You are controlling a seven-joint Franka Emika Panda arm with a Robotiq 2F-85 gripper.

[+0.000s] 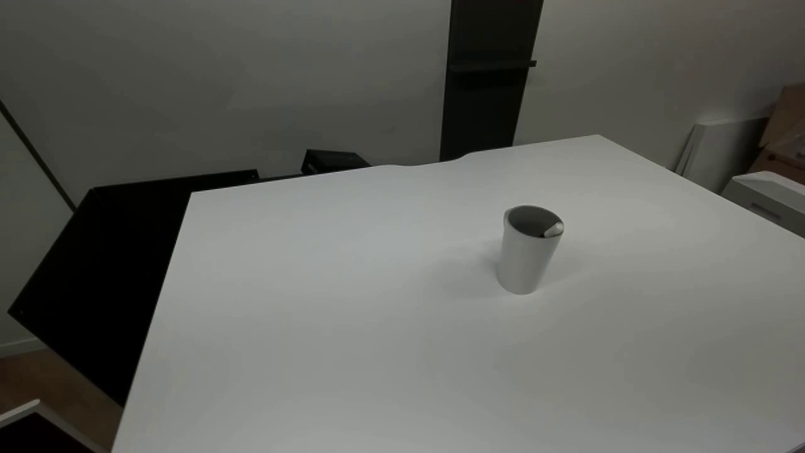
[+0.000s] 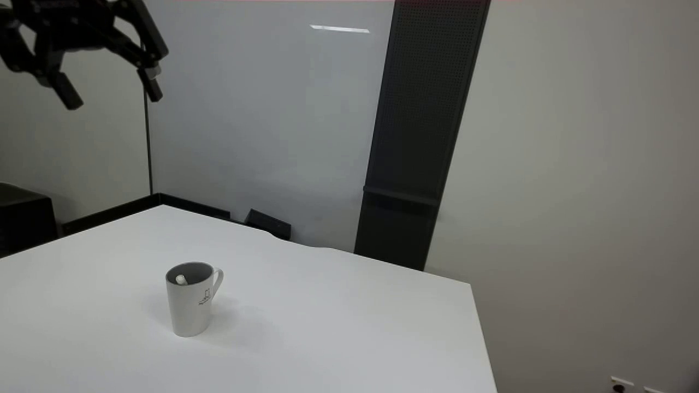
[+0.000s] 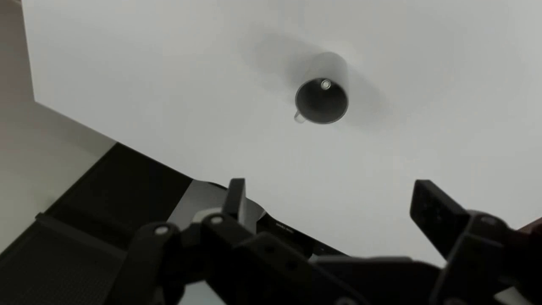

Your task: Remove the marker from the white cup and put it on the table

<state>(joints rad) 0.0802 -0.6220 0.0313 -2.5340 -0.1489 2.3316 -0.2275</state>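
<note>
The black fingers [image 2: 66,91] stand wide apart, empty; an off-centre descent could hit and tip the tapered white handled cup [image 2: 188,310] containing the white-ended marker [image 2: 181,279].

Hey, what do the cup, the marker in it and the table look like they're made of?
The cup is probably ceramic, perhaps satin-glazed: smooth white outside, grey inside, mug-style handle. The marker seems plastic, maybe matte, going by its pale, even end; the rest is hidden. The table may be laminate or painted board: flat, soft-sheened white, no grain showing.
</note>
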